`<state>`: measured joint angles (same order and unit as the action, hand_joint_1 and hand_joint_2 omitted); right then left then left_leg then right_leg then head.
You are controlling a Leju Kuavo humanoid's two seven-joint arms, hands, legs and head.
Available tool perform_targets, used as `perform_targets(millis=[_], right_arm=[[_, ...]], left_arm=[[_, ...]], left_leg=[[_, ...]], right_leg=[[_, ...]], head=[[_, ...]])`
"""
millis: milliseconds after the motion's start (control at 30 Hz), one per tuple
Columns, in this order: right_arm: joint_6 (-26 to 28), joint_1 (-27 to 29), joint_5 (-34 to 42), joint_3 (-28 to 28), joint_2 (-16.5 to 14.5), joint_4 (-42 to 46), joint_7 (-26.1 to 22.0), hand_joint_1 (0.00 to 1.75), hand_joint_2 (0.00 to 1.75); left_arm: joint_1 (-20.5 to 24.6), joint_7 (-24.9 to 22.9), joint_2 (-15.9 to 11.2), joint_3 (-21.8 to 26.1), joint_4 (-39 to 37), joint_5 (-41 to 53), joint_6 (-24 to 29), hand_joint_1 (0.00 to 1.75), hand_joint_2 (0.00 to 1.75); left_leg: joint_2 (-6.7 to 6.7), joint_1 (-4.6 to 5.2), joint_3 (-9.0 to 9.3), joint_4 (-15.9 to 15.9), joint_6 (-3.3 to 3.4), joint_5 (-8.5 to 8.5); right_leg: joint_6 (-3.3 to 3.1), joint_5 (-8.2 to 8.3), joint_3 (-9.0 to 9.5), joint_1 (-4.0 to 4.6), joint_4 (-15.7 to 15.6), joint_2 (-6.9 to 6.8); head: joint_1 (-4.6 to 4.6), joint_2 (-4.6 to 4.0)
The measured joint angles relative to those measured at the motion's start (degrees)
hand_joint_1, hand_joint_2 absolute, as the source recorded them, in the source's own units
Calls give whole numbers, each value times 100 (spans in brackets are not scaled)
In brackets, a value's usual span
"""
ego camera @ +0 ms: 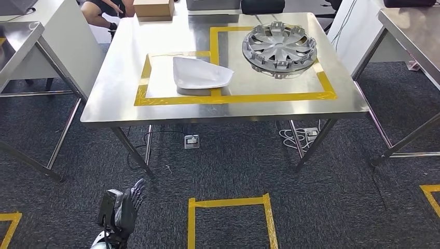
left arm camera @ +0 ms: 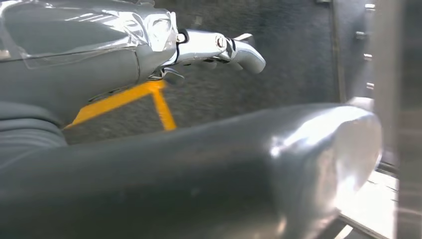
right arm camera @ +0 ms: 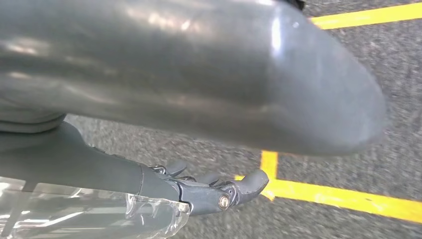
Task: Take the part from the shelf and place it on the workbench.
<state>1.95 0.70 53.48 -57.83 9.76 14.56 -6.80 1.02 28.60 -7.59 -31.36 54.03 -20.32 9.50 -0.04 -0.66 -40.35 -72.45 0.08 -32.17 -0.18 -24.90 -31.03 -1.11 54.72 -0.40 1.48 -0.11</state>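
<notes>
A steel tabletop (ego camera: 104, 98) stands ahead of the robot, marked with yellow tape (ego camera: 233, 97) into two boxes. In the smaller box on the left lies a white moulded part (ego camera: 200, 74), its edge reaching over the tape line between the boxes. In the larger box on the right rests a silver hubcap (ego camera: 279, 49), lying flat and well apart from the white part. A brown cardboard box (ego camera: 153, 9) sits at the far edge of the tabletop, and a person's arm (ego camera: 101, 11) shows beyond the far left corner.

The left robot hand (ego camera: 124, 207) hangs low over the dark carpet (ego camera: 337, 197), fingers loosely apart and holding nothing. The right robot hand (right arm camera: 214, 191) also hangs above the carpet near a yellow floor marking (right arm camera: 338, 196), fingers spread and holding nothing.
</notes>
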Motion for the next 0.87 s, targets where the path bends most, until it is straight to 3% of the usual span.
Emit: perform_targets(millis=[33, 100, 167, 233, 300, 333, 400, 467, 500, 533, 567, 600, 667, 700, 733, 800, 867], right_arm=[[8, 4, 17, -2, -10, 0, -1, 0, 0], [21, 5, 36, -7, -30, 1, -2, 0, 0], [31, -3, 43, -15, -43, 2, -3, 0, 0], [42, -25, 52, -38, -58, 2, -5, 0, 0], [46, -51, 69, -73, -78, 1, -7, 0, 0], [43, -65, 78, -87, -88, -1, -4, 0, 0], [32, -98, 101, -106, -108, -2, 3, 0, 0], [22, -132, 132, -115, -120, -3, 8, 0, 0], [19, -144, 149, -119, -123, -3, 9, 0, 0], [14, -153, 163, -124, -126, -4, 9, 0, 0], [10, -160, 175, -128, -128, -5, 9, 0, 0], [6, -169, 189, -132, -129, -6, 9, 0, 0], [4, -208, 222, -134, -125, -7, 4, 0, 0], [5, -226, 238, -134, -125, -8, -1, 0, 0], [9, -244, 251, -135, -123, -9, -9, 0, 0], [25, -267, 270, -136, -126, -13, -21, 0, 0], [40, -290, 280, -136, -129, -18, -27, 0, 0]], left_arm=[[-3, -19, -3, -2, -67, -5, 33, 0, 0], [-4, -42, -9, -4, -166, -8, 75, 0, 0], [12, -60, -11, -5, -236, -24, 115, 0, 0], [33, -96, -10, -7, -358, -72, 195, 0, 0], [67, -150, -4, -7, -540, -145, 280, 0, 0], [94, -179, 6, -5, -635, -182, 311, 0, 0], [156, -239, 32, -4, -862, -247, 378, 0, 0], [191, -307, 57, -1, -1114, -297, 436, 0, 0], [198, -337, 73, 1, -1235, -312, 456, 0, 0], [203, -366, 91, 2, -1346, -319, 469, 0, 0], [211, -397, 108, 2, -1448, -320, 475, 0, 0], [224, -435, 124, 2, -1543, -319, 475, 0, 0], [269, -549, 158, 1, -1732, -312, 475, 0, 0], [301, -618, 169, 1, -1840, -310, 478, 0, 0], [333, -695, 179, 1, -1956, -317, 482, 0, 0], [377, -879, 195, 2, -2229, -373, 506, 0, 0], [379, -1028, 212, 2, -2437, -433, 528, 0, 0]], left_leg=[[0, -20, 112, -30, -19, 84], [-1, -52, 625, 521, -44, 345], [-19, -42, 1164, 1298, -37, 334], [-37, 2, 1334, 1615, 22, 249], [-17, 22, 1246, 1644, 134, 347], [-1, 21, 1189, 1659, 195, 408], [25, 20, 1033, 1682, 300, 561], [33, 55, 857, 1670, 342, 711], [38, 76, 766, 1660, 348, 786], [39, 95, 674, 1648, 350, 857], [37, 113, 580, 1635, 347, 924], [35, 127, 492, 1623, 339, 990], [31, 154, 365, 1608, 303, 1117], [34, 155, 333, 1617, 276, 1186], [38, 149, 310, 1629, 242, 1256], [34, 125, 266, 1653, 167, 1349], [16, 108, 199, 1582, 104, 1221]], right_leg=[[24, 49, -87, -10, 26, 1], [78, 123, -245, -34, 99, 3], [155, 192, -344, -35, 153, 3], [257, 290, -380, -34, 146, 2], [331, 343, -415, -47, 136, 9], [332, 275, -458, -51, 191, 13], [255, -183, -648, -52, 675, 18], [211, -687, -851, -44, 1496, 21], [238, -775, -868, -42, 1802, 21], [285, -741, -784, -37, 1916, 22], [330, -627, -596, -31, 1804, 22], [350, -505, -313, -20, 1489, 22], [269, -501, 329, 23, 561, 19], [211, -543, 523, 48, 225, 21], [162, -590, 613, 74, 26, 24], [88, -497, 530, 73, -21, 27], [3, -396, 434, 41, -33, 19]], head=[[-1, 0], [1, 0], [-2, 0], [-4, 0], [-6, 0], [-11, 0], [-24, 0], [-31, 0], [-30, 0], [-30, 0], [-30, 0], [-30, 0], [-22, 0], [-19, 0], [-22, 0], [-32, 0], [-29, 0]])
